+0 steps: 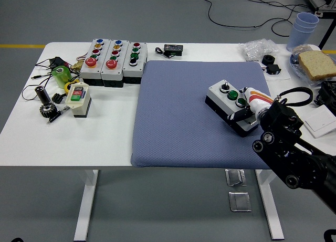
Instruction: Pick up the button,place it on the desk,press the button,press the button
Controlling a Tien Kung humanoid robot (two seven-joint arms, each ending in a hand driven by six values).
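Grey box (229,106) is sitting in my right hand (251,108), fingers clamped around its near end, and it's resting flat on the mat (178,116).

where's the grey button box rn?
Head view: the grey button box sits on the right part of the blue mat, its near end gripped by the right hand.
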